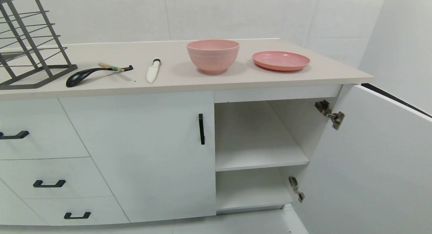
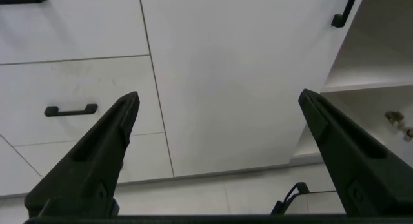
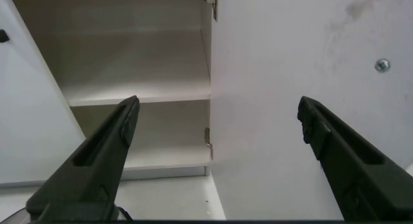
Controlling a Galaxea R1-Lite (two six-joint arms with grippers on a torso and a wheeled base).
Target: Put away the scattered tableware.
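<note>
I have both arms low in front of the cabinet. The left tool [image 2: 219, 98] hangs released, fingers spread wide with nothing between them, facing the closed door [image 2: 239, 82] and the drawers [image 2: 71, 88] beside it. The right tool [image 3: 217, 102] is likewise spread and holds nothing. It looks into the open cupboard, with the upper shelf [image 3: 139, 88] ahead and the swung-out door [image 3: 303, 69] beside it.

As I judge it, the putting away itself has not begun: every piece of tableware lies on the bench [image 1: 320, 75] and none is stowed. The pink bowl [image 1: 213, 55] stands upright near the middle. The pink plate [image 1: 280, 60] lies flat near it on my right, not touching it. To the bowl's left lies a white knife [image 1: 152, 71], and farther left a black spoon [image 1: 84, 75]. A small wooden-handled item [image 1: 109, 66] rests against the spoon's handle; it may be a brush, though I cannot make it out. A dark wire rack [image 1: 33, 52] stands at the bench's left end.

What looks ready is the cupboard, its door open wide. What is left, by my reckoning, is all of it: bowl, plate, knife and spoon each need lifting and placing, and the bowl and plate sit nearest the opening
</note>
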